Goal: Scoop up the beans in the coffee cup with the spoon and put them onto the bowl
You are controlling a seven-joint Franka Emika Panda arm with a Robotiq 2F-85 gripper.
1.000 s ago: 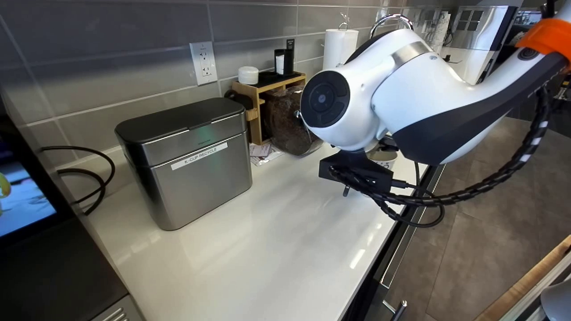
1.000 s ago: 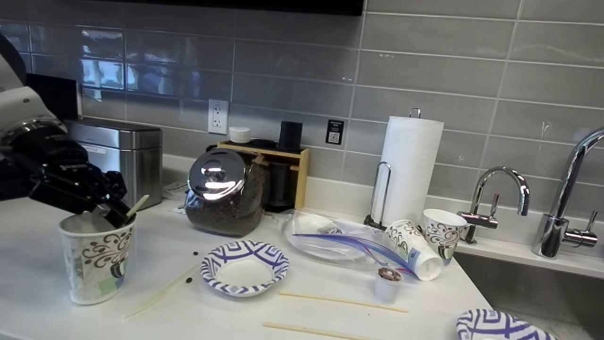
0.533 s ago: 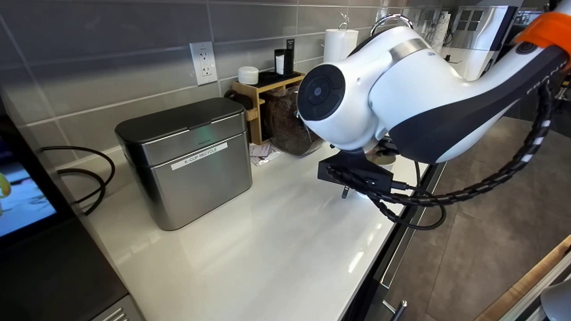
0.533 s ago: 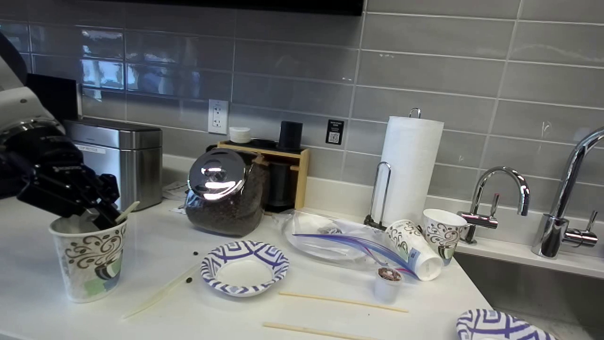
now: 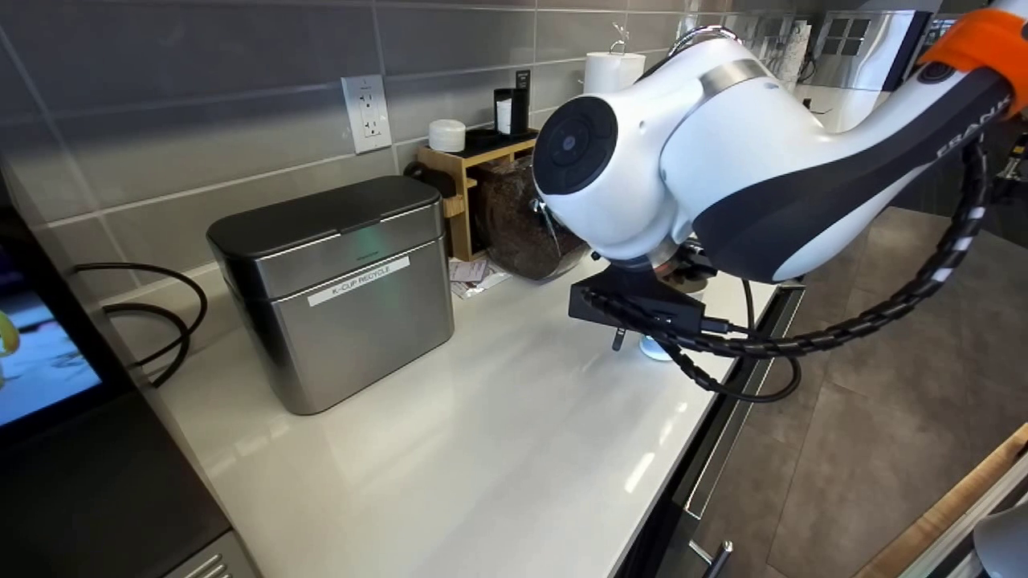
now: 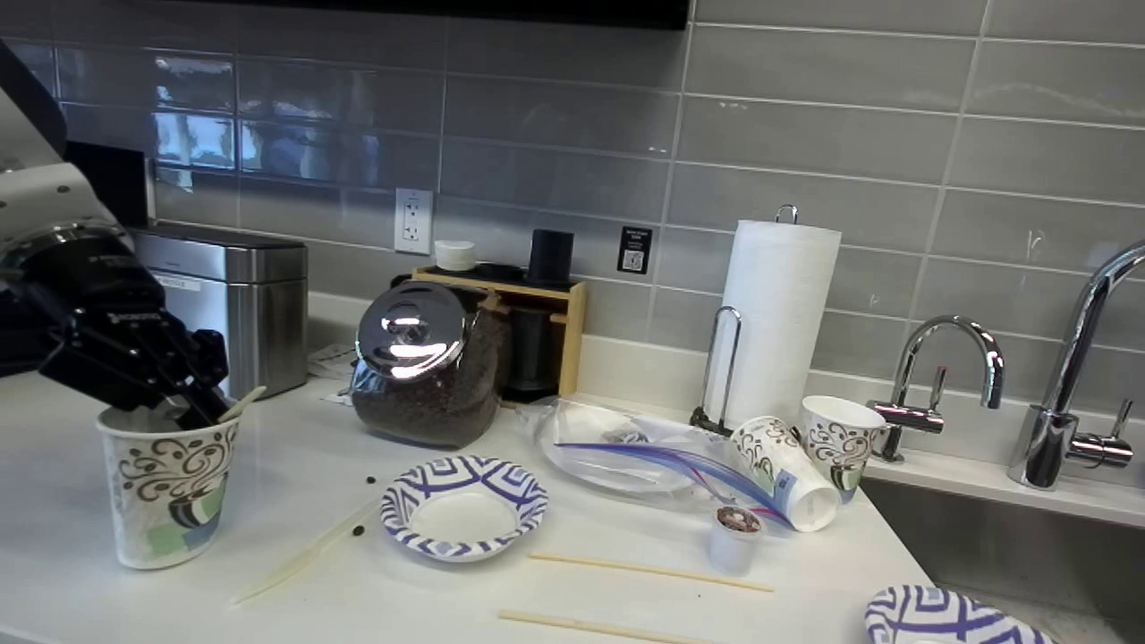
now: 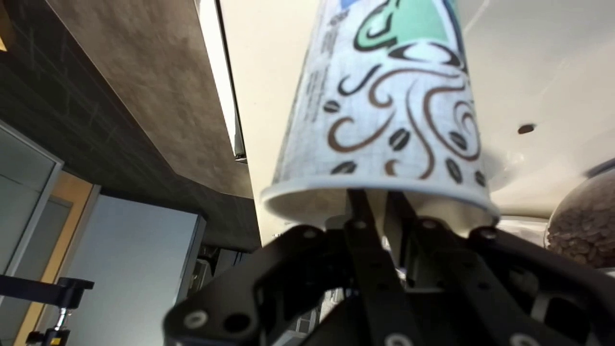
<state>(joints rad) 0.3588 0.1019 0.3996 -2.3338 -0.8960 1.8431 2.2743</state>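
— Which step?
— Scooping, I think: the gripper (image 7: 375, 196) is closed, apparently on the spoon (image 6: 243, 403), in the mouth of the coffee cup (image 6: 170, 492).
— And next?
— Lift it level, towards the bowl (image 6: 463, 517).

Glossy gray tile wall (image 6: 555, 107) in both exterior views. In an exterior view it's got bluish glare (image 6: 192, 139) around 10 o'clock, and there's a steel sink (image 6: 1011, 537) at 4. White countertop (image 5: 482, 449) is super shiny, light streak (image 5: 641, 472) near 5 in an exterior view, brownish floor (image 5: 851, 457) at 4. Pale panel (image 7: 139, 250) at 8 in the wrist view, can't tell what.
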